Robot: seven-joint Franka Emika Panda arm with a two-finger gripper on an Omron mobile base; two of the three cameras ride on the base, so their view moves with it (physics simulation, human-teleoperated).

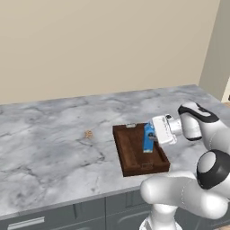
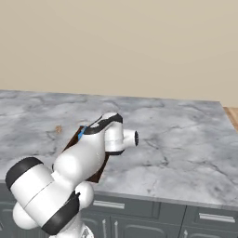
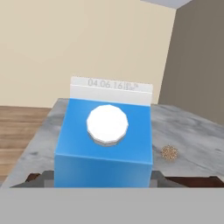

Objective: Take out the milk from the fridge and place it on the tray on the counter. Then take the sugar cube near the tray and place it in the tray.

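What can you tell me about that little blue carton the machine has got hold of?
The milk is a small blue carton with a white round cap and a white top strip printed with a date. It stands upright over the dark wooden tray, gripped by the pincer. Whether its base touches the tray floor cannot be told.

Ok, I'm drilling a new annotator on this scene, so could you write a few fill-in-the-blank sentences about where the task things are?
1. The milk stands upright over the brown ____.
2. The gripper is closed on the ____.
3. The sugar cube lies on the ____, apart from the tray.
4. The milk's cap, seen in the hand view, is ____ in colour.

Missing words: tray; milk; counter; white
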